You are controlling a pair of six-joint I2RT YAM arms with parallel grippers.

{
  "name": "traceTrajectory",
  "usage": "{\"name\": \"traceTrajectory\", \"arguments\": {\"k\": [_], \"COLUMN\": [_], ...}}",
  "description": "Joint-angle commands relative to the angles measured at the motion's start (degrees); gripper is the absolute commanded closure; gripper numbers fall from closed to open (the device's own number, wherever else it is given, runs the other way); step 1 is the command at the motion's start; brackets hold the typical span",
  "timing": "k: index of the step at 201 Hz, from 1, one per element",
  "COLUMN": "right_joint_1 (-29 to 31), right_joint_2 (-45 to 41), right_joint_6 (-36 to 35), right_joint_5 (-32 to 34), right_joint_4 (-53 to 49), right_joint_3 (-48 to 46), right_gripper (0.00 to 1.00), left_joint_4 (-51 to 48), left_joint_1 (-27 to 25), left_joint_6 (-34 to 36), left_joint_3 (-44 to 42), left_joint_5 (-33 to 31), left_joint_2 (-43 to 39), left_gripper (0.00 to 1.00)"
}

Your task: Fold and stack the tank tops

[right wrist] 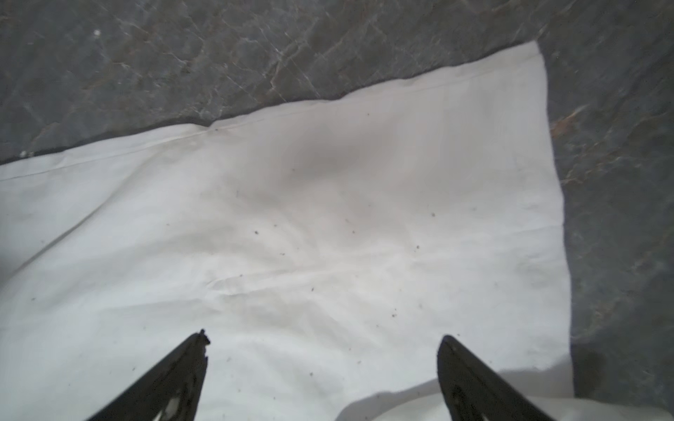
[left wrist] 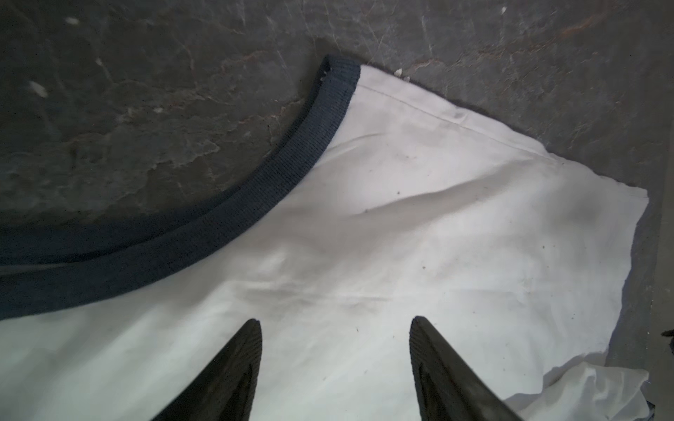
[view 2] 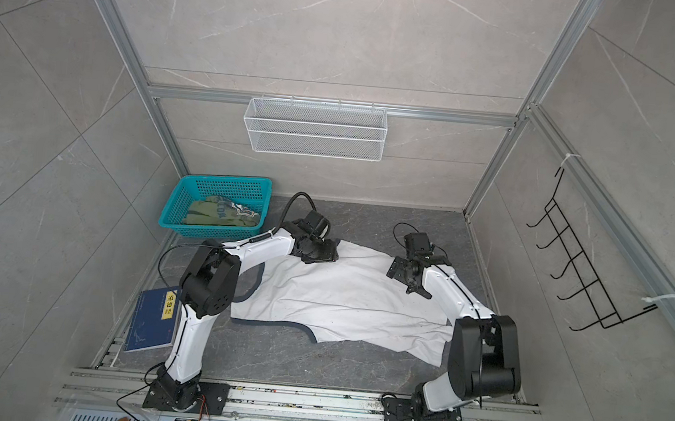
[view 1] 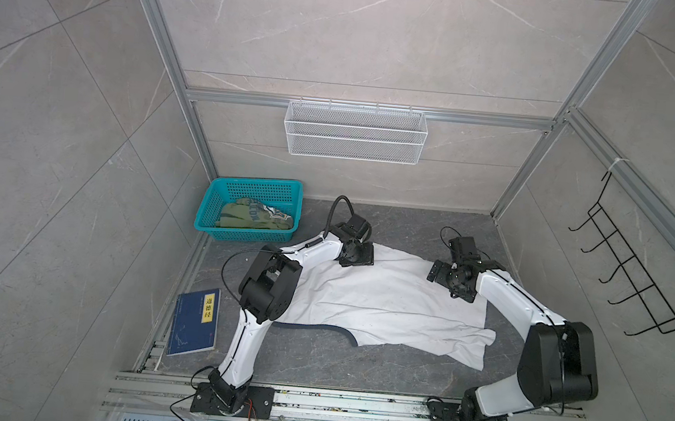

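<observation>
While white tank top (view 1: 382,303) is lying unfolded on tabletop (view 1: 314,363) and olive tank top (view 1: 256,217) is sitting in basket (view 1: 259,181), we're holding left tool (left wrist: 335,320) and right tool (right wrist: 324,334) open, empty.

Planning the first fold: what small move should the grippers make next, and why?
Probably lower the left gripper and right gripper to pinch the far edge of the white tank top: both hang open above it, holding nothing, and it lies spread, unfolded.

Part of white tank top (view 1: 382,303) hidden under left arm (view 1: 266,284).
</observation>
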Motion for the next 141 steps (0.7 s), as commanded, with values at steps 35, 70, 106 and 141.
{"name": "traceTrajectory", "arguments": {"k": [35, 70, 106, 141], "right_joint_1": [-4.0, -4.5, -4.5, -4.5], "right_joint_2": [10.2, 16.6, 24.7, 32.9], "right_joint_6": [-1.3, -1.4, -1.7, -2.3], "right_joint_5": [-4.0, -4.8, -4.9, -7.3], "right_joint_4": [4.3, 3.9, 2.8, -0.6], "right_joint_3": [3.3, 7.9, 16.5, 28.9], "right_gripper": [0.01, 0.01, 0.01, 0.01], "left_joint_4": [0.1, -1.9, -0.1, -0.3], "left_joint_1": [-0.3, 1.0, 4.2, 6.7], "left_joint_6": [1.6, 0.0, -1.7, -1.0], "left_joint_3": [5.0, 6.3, 5.8, 11.1], "left_joint_5": [-1.2, -7.7, -10.0, -9.2], "left_joint_2": [5.5, 8.8, 9.6, 12.9], "left_gripper": [0.33, 0.32, 0.31, 0.31]}}
